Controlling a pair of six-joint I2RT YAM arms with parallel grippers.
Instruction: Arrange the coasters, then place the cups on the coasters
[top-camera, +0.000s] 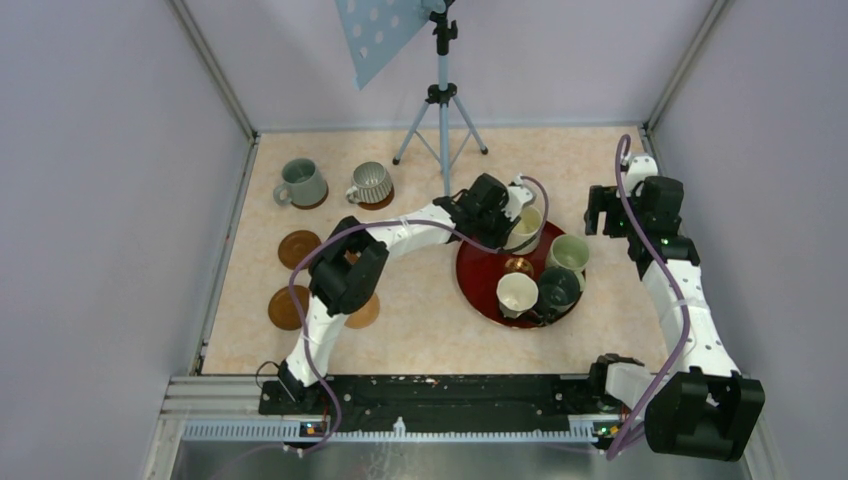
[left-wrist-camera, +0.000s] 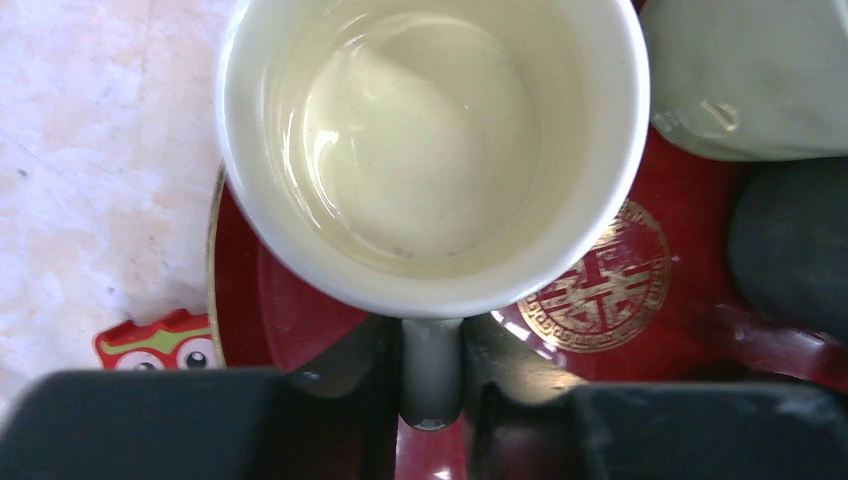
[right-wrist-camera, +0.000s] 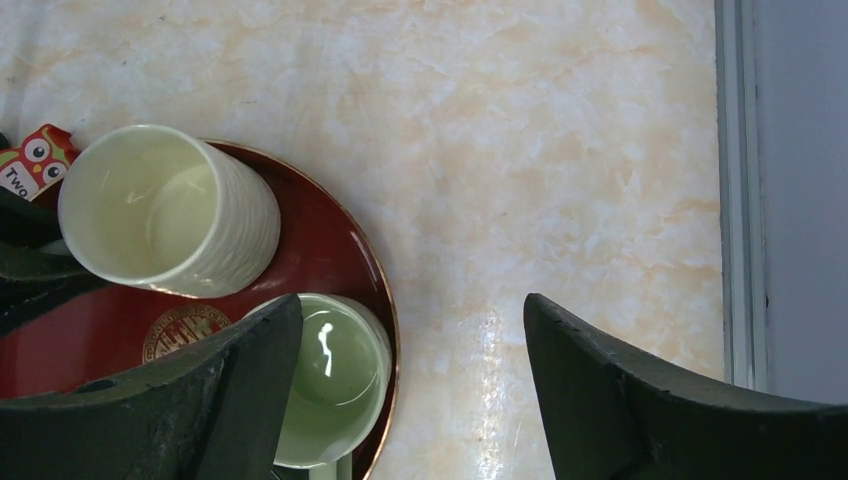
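Cream mug (left-wrist-camera: 430, 140) sits at the back of the red tray (left-wrist-camera: 300, 330). L gripper (left-wrist-camera: 432, 350) is narrow, fingers pinched on its handle, mug not up yet by the look of it.

Done so far: grey-green mug (top-camera: 300, 183) & ribbed mug (top-camera: 370, 182) on coasters, far left. At least 3 empty coasters (top-camera: 299, 248) wait nr the L arm.

Pale green mug (top-camera: 568, 252), white mug (top-camera: 517, 293) and teal mug (top-camera: 558, 288) also on the tray, so 4 to go.

R gripper (right-wrist-camera: 410, 310) is wide, holding nothing, just beside the tray.

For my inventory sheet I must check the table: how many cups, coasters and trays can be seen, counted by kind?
Cups: 6
Coasters: 5 in plain sight; the left arm may hide another
Red tray: 1
Total: 12 in plain sight
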